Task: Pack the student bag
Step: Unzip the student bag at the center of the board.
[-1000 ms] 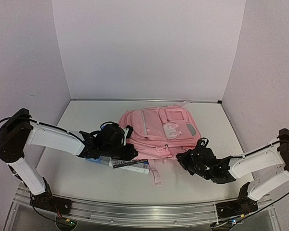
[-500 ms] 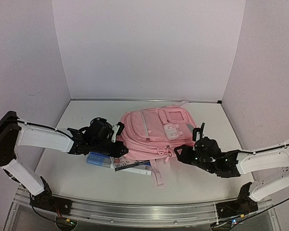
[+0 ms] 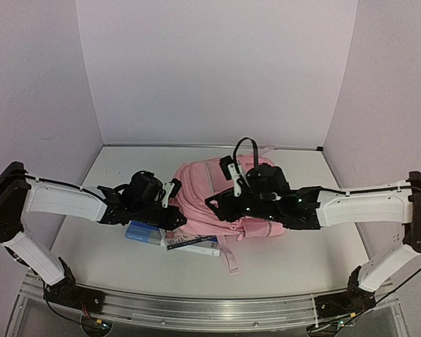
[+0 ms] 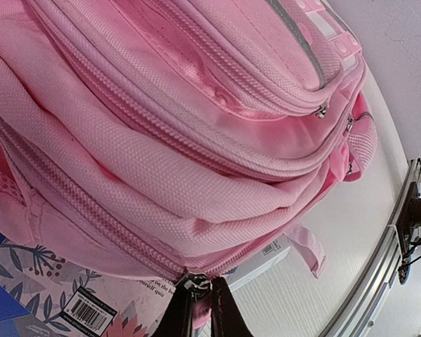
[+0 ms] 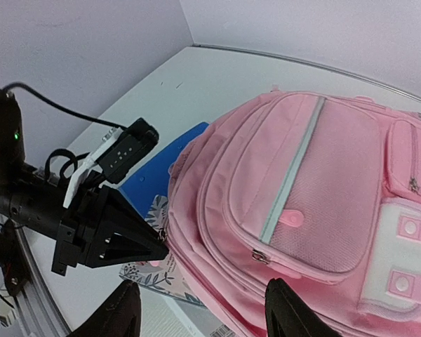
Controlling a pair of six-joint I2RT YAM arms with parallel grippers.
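Note:
The student bag (image 3: 196,184) is a pink backpack lying flat mid-table, front pockets up. My left gripper (image 3: 178,219) sits at the bag's near left edge. In the left wrist view it (image 4: 196,312) is shut on the main zip's metal slider and pink pull tab (image 4: 191,283). My right arm reaches across the top of the bag, and its gripper (image 3: 212,205) hovers over the bag's left part. In the right wrist view the right gripper (image 5: 203,316) is open above the bag (image 5: 302,175) with nothing between its fingers, facing the left gripper (image 5: 137,242).
A floral-cover book (image 3: 193,243) and a blue book (image 3: 142,233) lie partly under the bag's near left edge, with a barcode showing (image 4: 88,309). A pink strap (image 3: 228,258) trails toward the front rail (image 3: 210,309). Walls enclose the table on three sides.
My right arm has swung from the bag's near right corner up over the bag to its left part, and its jaws have opened. The left gripper shifted slightly and keeps its grip.

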